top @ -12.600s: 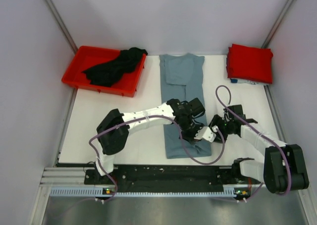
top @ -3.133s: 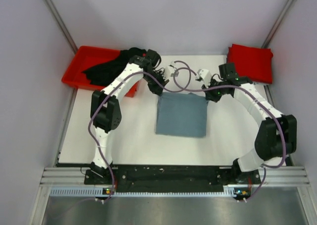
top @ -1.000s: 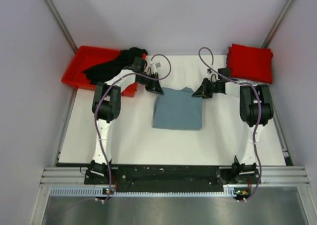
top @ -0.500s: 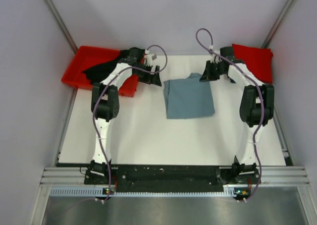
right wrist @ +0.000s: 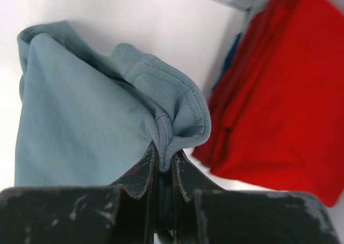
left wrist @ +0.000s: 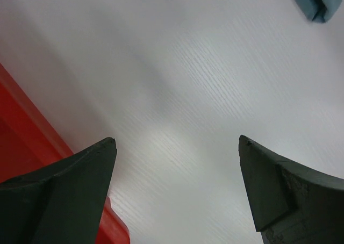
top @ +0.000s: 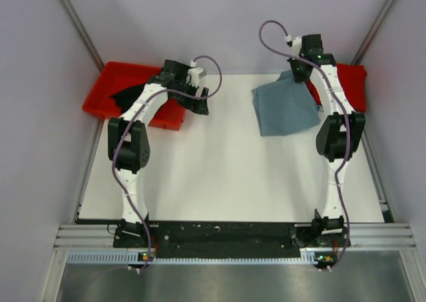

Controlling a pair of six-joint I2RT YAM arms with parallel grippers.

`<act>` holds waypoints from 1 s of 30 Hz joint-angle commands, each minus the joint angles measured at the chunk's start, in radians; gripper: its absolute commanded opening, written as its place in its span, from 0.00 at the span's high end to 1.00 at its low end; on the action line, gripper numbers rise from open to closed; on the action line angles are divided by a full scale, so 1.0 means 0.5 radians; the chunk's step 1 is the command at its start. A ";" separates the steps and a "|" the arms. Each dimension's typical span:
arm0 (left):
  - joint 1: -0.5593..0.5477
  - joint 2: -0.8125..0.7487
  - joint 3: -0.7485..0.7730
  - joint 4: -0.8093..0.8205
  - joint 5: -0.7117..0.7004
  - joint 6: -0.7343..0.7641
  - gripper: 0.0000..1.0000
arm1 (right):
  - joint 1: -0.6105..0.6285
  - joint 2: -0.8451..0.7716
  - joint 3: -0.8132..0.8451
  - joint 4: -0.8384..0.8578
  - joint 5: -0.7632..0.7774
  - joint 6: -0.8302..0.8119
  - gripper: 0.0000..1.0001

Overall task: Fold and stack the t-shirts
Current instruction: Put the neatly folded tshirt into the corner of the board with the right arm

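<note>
The right hand [right wrist: 161, 166] is clamped tight on a bunched fold at the ribbed edge of the dusty grey-blue t-shirt [right wrist: 80, 120]. The shirt hangs from the pinch as a folded panel and spreads below and to the left of the hand. From the top view, its lower part seems to lie on the surface [top: 213, 175], though I cannot tell how much of it is lifted.

Just to the right of that hand, the bright red t-shirt [top: 353, 82] lies as a neat folded square. I judge this one finished and the top of the stack so far. The grey-blue shirt looks folded but not yet placed, and it sits beside the red one rather than on it.

The left hand [left wrist: 176, 142] has its fingers [left wrist: 91, 169] wide apart with nothing between them, over bare surface. The red plastic bin [top: 100, 109] is just to its left. In it the black t-shirt [top: 130, 97] lies crumpled, not yet folded, so about a third of the work remains, plus the stacking.

The surface is plain white and matte. Pale walls enclose it on three sides, and a metal rail [top: 219, 245] with the arm bases runs along the near edge.
</note>
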 commanded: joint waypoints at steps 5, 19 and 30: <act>-0.044 -0.054 -0.011 -0.068 -0.005 0.143 0.01 | -0.062 0.121 0.492 0.124 0.508 -0.402 1.00; -0.044 0.001 0.038 -0.114 -0.039 0.192 0.01 | -0.120 0.016 0.643 0.483 0.632 -0.880 1.00; -0.044 0.010 0.032 -0.123 -0.039 0.201 0.01 | -0.129 -0.146 0.593 0.541 0.638 -1.314 1.00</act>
